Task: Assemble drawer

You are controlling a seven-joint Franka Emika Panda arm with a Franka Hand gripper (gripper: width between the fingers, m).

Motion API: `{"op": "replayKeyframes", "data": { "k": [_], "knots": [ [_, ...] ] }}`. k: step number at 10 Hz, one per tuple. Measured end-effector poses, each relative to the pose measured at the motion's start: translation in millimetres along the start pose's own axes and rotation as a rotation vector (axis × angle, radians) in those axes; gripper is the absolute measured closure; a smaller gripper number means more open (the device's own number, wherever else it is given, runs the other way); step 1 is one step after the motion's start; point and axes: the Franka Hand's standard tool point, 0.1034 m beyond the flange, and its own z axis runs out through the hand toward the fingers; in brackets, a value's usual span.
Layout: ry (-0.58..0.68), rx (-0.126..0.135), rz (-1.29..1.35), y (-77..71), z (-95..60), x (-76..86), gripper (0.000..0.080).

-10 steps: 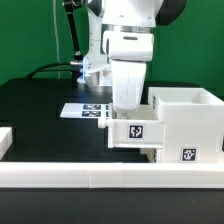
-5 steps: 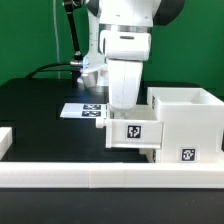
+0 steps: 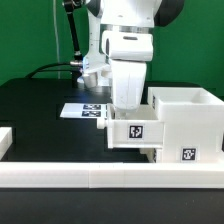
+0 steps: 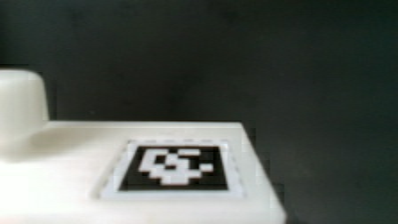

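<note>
A small white tray (image 3: 135, 131) with a square tag on its near face hangs clear of the table, right under my gripper (image 3: 125, 112). My gripper reaches down onto its top edge and looks shut on it; the fingertips are hidden. The tray's end on the exterior view's right meets the side of the tall white housing (image 3: 186, 120), which stands on the table and carries a tag low on its front. In the wrist view a white tagged face of the tray (image 4: 178, 165) fills the foreground, with a rounded white part (image 4: 18, 100) beside it.
The marker board (image 3: 84, 111) lies flat on the black table behind the tray. A low white border rail (image 3: 100, 178) runs across the front, with a raised end piece (image 3: 6, 138) at the exterior view's left. A cable trails at the back.
The arm and the tray stay nearly still; I see only a very slight shift of the hand over the tray.
</note>
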Motion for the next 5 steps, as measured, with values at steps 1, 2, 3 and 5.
{"op": "replayKeyframes", "data": {
  "k": [1,2,3,5],
  "knots": [
    [-0.002,-0.002,-0.003,0.3,0.1,0.5,0.0757],
    [0.007,-0.002,0.027,0.7,0.1,-3.9,0.0757],
    [0.006,-0.001,0.024,0.1,0.6,-4.1,0.0757],
    [0.007,-0.001,0.022,-0.3,0.9,-3.3,0.0757]
  ]
}}
